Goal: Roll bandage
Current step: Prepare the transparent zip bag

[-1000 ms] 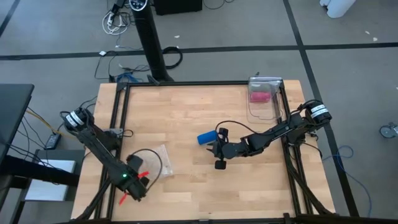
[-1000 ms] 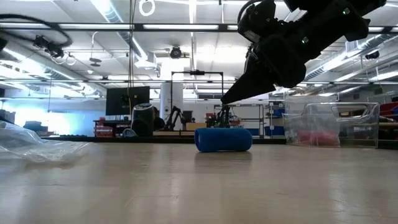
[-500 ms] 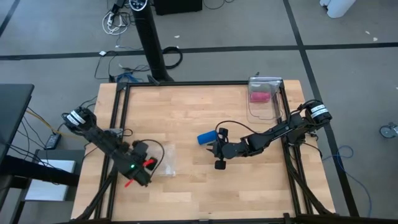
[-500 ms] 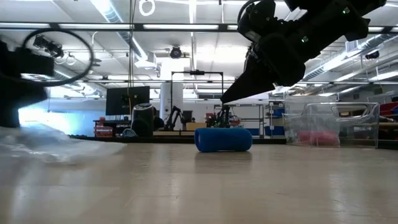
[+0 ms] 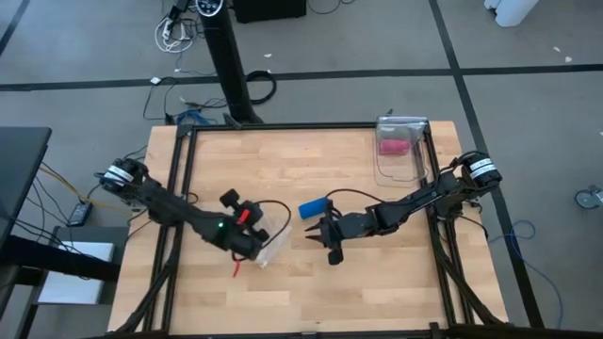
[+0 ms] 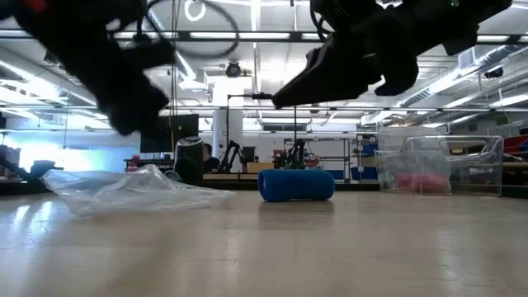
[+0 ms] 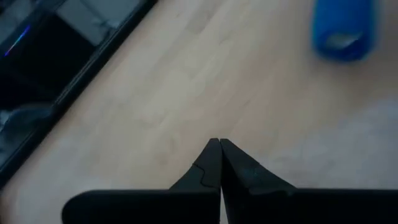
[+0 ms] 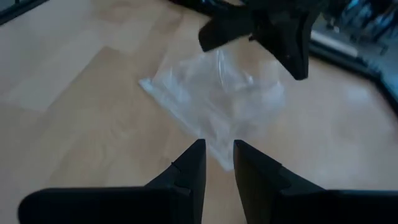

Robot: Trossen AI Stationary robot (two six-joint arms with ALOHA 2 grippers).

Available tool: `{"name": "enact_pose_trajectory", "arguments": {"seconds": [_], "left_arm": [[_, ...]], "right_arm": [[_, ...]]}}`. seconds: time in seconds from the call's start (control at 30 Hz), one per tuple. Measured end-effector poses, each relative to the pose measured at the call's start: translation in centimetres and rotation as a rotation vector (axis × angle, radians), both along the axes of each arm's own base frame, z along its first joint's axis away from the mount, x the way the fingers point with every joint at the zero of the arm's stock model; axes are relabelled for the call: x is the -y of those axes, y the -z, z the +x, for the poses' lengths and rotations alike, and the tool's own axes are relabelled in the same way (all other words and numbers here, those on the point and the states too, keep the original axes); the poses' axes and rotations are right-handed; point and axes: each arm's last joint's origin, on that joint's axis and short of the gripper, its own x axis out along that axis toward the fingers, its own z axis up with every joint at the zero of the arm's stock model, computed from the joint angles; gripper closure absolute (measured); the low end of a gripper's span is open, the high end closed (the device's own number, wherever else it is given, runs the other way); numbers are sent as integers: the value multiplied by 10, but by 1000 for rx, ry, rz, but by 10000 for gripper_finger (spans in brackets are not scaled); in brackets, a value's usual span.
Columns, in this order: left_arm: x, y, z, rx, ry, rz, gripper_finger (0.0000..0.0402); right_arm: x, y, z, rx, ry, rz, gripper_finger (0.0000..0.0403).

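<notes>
Bandage (image 5: 315, 207) lies rolled just beyond the right tool (image 5: 321, 237), slightly parted, empty; left tool (image 5: 261, 247), shut, empty, over the bag (image 5: 270, 235). Approach squarely, grip gently.

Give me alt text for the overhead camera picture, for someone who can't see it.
A rolled blue bandage lies mid-table on a wooden table. The right gripper hovers just beside it, fingers slightly apart; the left gripper, shut, is over a clear plastic bag. A clear box holds a pink roll.
</notes>
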Motion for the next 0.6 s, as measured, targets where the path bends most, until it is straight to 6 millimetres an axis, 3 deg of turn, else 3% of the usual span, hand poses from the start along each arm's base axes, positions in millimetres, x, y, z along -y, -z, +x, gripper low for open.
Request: {"name": "enact_pose_trajectory", "arguments": {"seconds": [0.13,0.33,0.47,0.6], "left_arm": [[24,-21,-3,89,67,-33,399],[66,-33,-26,248,194,-40,400],[88,-36,-35,309,277,-99,397],[102,-38,-38,343,335,-187,391]], "right_arm": [[-3,-6,3,24,-37,-57,321],[-11,-16,12,44,-128,-106,311],[-13,-1,23,-4,-173,-147,299],[-20,14,47,-39,-192,-215,283]]}}
